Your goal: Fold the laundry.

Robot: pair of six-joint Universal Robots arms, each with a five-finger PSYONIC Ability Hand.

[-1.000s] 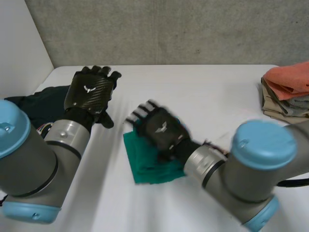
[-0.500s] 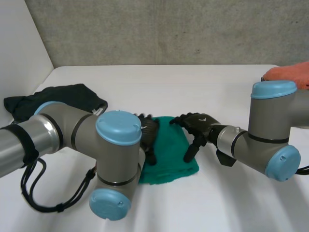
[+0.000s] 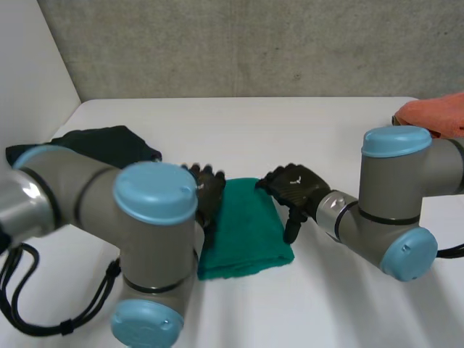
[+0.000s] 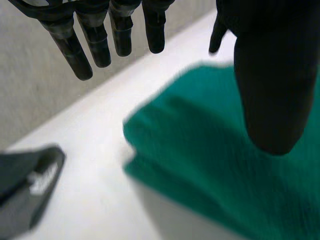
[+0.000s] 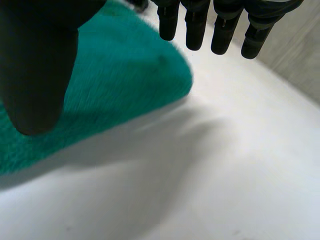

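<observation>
A folded green cloth lies in the middle of the white table. My left hand hangs at the cloth's left edge, fingers straight and spread, thumb over the green cloth, holding nothing. My right hand is at the cloth's right edge, open as well. Its fingers point past a corner of the green cloth and its thumb hovers above it.
A dark cloth lies at the table's left, also seen beside my left hand as a dark cloth. A stack of folded laundry with an orange piece on top stands at the far right.
Both arms have swung in: the left hand came from the far left down to the cloth's left edge, the right hand left the cloth's top and now sits at its right edge.
</observation>
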